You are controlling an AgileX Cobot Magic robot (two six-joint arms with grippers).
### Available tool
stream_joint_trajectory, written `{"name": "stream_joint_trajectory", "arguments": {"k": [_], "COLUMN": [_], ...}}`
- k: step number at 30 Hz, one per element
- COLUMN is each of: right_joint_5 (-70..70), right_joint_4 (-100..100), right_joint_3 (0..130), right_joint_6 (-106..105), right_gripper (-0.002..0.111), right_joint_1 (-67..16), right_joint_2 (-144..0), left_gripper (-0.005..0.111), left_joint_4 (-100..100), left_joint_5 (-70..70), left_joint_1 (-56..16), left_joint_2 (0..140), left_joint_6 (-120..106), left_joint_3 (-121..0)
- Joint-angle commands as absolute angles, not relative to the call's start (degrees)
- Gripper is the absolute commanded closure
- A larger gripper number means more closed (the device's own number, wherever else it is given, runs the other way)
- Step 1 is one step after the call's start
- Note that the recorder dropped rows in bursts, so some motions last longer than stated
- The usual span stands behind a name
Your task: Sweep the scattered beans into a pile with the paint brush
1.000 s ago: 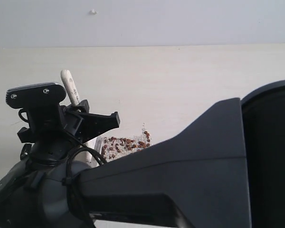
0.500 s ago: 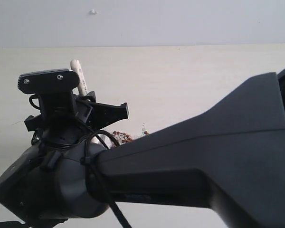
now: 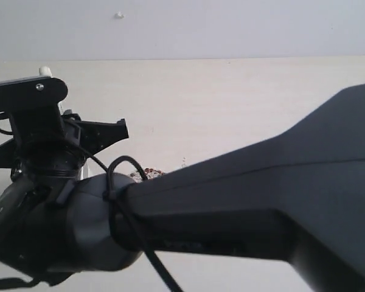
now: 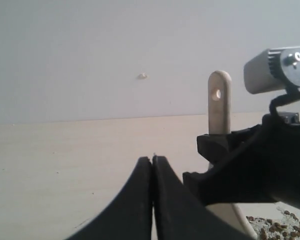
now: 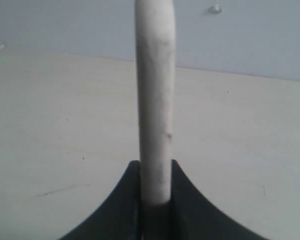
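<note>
My right gripper (image 5: 155, 172) is shut on the pale wooden handle of the paint brush (image 5: 155, 95), which stands upright between its fingers. The left wrist view shows the same handle (image 4: 219, 102) with the hole at its end, held by the black right gripper (image 4: 225, 160). In the exterior view only the handle's tip (image 3: 45, 71) shows above the right wrist; ferrule and bristles are hidden. A few reddish-brown beans (image 3: 151, 173) peek out over the right arm, and more beans (image 4: 282, 225) lie beside the brush. My left gripper (image 4: 152, 159) is shut on nothing, left of the brush.
The right arm (image 3: 243, 213) fills the lower half of the exterior view and hides most of the pale wooden table (image 3: 231, 103). A grey wall (image 3: 201, 27) rises behind the table's far edge.
In the exterior view the right wrist and the brush have moved left and toward the camera. The handle tip now sits higher and further left, and the arm covers nearly all the beans.
</note>
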State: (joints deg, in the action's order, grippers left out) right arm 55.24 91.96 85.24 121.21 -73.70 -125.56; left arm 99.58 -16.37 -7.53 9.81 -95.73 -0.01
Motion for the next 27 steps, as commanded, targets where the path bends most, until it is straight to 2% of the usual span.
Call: {"name": "stream_joint_trajectory", "arguments": {"k": [1,7,19,27], "right_joint_5": [51.75,51.73,62.30,56.22], "right_joint_4": [91.28,86.24,79.32,80.70], "right_joint_3": [85.80,85.55,85.55,85.55], "right_joint_6": [121.52,121.52,113.09,117.21], "right_gripper": [0.108,0.108,0.108,0.108], "right_joint_1": [-69.37,-66.35,-65.96,-65.96], "right_joint_2": [-126.27,-126.77,-126.77,-126.24], "left_gripper": [0.107,0.107,0.107,0.107], "left_joint_4": [99.95,99.95,99.95,99.95], "left_joint_5": [-16.52,-16.52,-16.52,-16.52], "left_joint_1": [-7.37,-7.37,-7.37,-7.37], "left_joint_2": [9.35,9.35,9.35,9.35], "left_joint_6": [-95.69,-95.69,-95.69,-95.69], "left_joint_3": [0.00,0.00,0.00,0.00]}}
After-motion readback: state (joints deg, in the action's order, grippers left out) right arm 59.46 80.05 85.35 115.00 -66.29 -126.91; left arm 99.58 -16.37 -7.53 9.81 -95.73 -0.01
